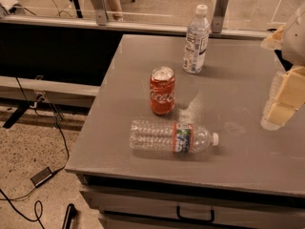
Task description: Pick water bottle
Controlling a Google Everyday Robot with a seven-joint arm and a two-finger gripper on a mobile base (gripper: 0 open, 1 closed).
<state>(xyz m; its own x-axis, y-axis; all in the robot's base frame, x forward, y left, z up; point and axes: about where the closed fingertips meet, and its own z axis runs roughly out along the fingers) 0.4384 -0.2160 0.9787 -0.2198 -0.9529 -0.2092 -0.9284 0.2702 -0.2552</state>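
Note:
The water bottle [172, 138] is clear ribbed plastic with a narrow green and blue label band and a small white cap. It lies on its side near the front of the grey table [238, 161], with the cap pointing right. My gripper [281, 73] hangs at the right edge of the view, above the table and to the right of the bottle, well apart from it. Its pale yellow fingers [286, 99] stand apart and hold nothing.
A red Coca-Cola can [162, 90] stands upright just behind the lying bottle. A second bottle with a large white-blue label [196, 41] stands upright at the back. The table's left edge drops to a floor with cables [43, 175]. A drawer handle [195, 215] shows below the front edge.

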